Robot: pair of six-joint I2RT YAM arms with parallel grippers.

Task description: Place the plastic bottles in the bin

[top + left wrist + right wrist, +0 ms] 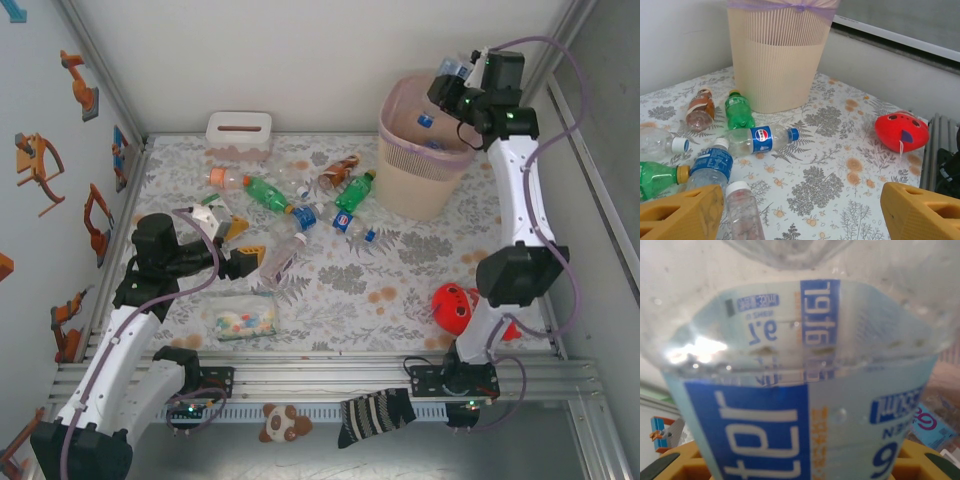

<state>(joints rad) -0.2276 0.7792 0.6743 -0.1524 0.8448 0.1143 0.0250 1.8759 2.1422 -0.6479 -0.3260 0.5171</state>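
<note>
One patterned surface [400, 270] carries everything noted here. The bin [425, 150] is set at its far right, pink-lined, mouth upward.

The right tool [455, 88] is raised over the bin's far rim and is clamped on the held bottle [452, 68], clear with a blue label. The coming move is judged to be a release. It turns on one relation: the held bottle must lie inside the rim line, not over or beyond it. From above it appears over the far-right part of the opening, but height skews that view, so true alignment cannot be confirmed. Its long axis cannot be read with confidence.

The left tool [243, 245] is held well above the surface at the left, around mid-depth, jaws spread wide, gripping nothing.

About eight loose plastic bottles [305, 215] are scattered mid-surface, left of the bin; the left arm is the nearer to them. Nearest is a clear bottle [742, 212], white cap pointing far, appearing just beside the tool's left finger, its long axis roughly along the tool's reach.

Hidden or unclear:
- In the right wrist view the held bottle is so close that its cap and base are cut off, and little of the bin beneath can be made out.
- Blue-labelled shapes are seen inside the bin; their count is uncertain.
- The clear bottle's lower body is cut off by the frame edge.
</note>
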